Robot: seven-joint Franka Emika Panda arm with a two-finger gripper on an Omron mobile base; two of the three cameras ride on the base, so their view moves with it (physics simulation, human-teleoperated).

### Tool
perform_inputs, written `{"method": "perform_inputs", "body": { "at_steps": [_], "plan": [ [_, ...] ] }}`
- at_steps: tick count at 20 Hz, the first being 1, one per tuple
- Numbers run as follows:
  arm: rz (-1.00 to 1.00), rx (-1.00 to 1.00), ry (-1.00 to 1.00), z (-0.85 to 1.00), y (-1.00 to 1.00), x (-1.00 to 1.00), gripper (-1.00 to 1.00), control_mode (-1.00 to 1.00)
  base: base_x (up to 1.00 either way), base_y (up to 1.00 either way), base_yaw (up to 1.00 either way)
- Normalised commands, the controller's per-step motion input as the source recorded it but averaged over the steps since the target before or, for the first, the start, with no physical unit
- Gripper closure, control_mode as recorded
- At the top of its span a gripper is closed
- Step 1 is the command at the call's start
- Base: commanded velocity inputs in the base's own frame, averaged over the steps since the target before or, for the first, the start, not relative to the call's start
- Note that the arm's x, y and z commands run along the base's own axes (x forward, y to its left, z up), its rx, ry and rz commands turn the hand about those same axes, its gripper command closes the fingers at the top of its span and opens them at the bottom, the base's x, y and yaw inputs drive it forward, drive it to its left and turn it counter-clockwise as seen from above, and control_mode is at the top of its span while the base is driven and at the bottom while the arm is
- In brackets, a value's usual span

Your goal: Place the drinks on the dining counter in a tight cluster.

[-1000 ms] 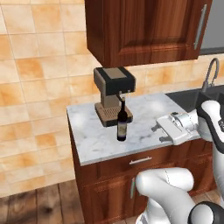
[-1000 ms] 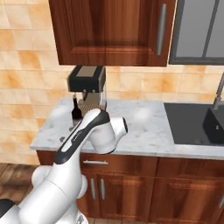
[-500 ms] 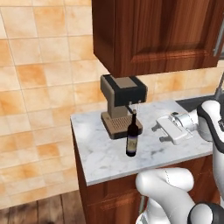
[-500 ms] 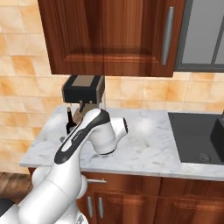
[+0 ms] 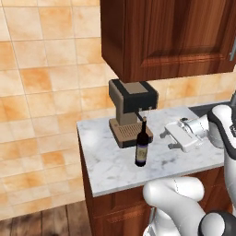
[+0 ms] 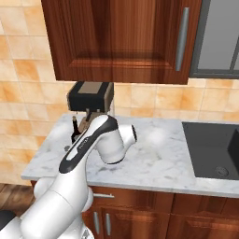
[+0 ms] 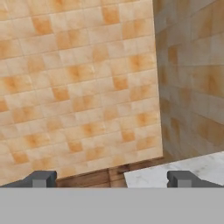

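A tall dark wine bottle point(image 5: 142, 146) with a label stands upright on a small marble counter point(image 5: 115, 170), just in front of the coffee machine. My gripper point(image 5: 168, 139) hovers above that counter to the right of the bottle, apart from it, open and empty. In the right base view the bottle point(image 6: 73, 131) peeks out beside my arm. The hand view looks past the open fingertips point(image 7: 41, 178) at a tiled wall and a corner of the marble top point(image 7: 175, 168). The dining counter is out of view.
A brown and black coffee machine point(image 5: 132, 109) stands at the back of the counter, under a dark wooden wall cabinet point(image 5: 170, 37). A dark sink point(image 6: 212, 147) is set in the counter to the right. Orange tiled walls and a wooden floor point(image 5: 41, 223) lie to the left.
The whole picture has shifted, so the camera has moved with the base: the counter and bottle now look nearer. The gripper stays open beside the bottle.
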Motion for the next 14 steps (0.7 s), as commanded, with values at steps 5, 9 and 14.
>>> {"method": "perform_inputs", "body": {
  "at_steps": [5, 9, 14],
  "plan": [
    [0.0, 0.0, 0.0, 0.0, 0.0, 0.0, -1.0, 1.0, 0.0, 0.0, 0.0],
    [0.0, 0.0, 0.0, 0.0, 0.0, 0.0, -1.0, 1.0, 0.0, -0.01, 0.02],
    [0.17, 0.0, 0.0, 0.0, -0.18, 0.0, -1.0, -1.0, 0.0, 0.0, 0.0]
  ]
}}
